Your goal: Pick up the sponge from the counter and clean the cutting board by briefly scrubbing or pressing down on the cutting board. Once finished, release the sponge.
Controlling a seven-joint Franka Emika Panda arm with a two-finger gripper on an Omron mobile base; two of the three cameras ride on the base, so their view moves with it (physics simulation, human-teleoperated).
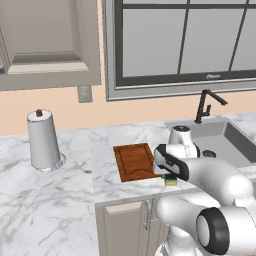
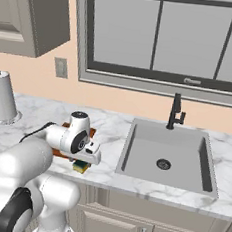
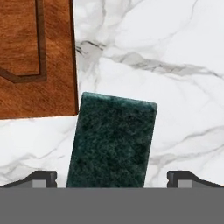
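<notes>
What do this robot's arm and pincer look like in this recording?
The arm is glossy white with rounded segments and dark grey to black joint rings. Its white hand ends in the pincer, with two small dark finger tips. No markings can be made out.

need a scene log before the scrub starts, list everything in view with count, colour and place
sponge: one, dark green top over yellow, on the counter beside the board's corner, between the open fingers
cutting board: one, reddish-brown wood, flat on the counter left of the sink
counter: one, white marble with grey veins
sink: one, grey, set in the counter
faucet: one, black, behind the sink
paper towel roll: one, white, upright at far left
window: one, grey frame, above the sink
gripper: one, open, astride the sponge
</notes>
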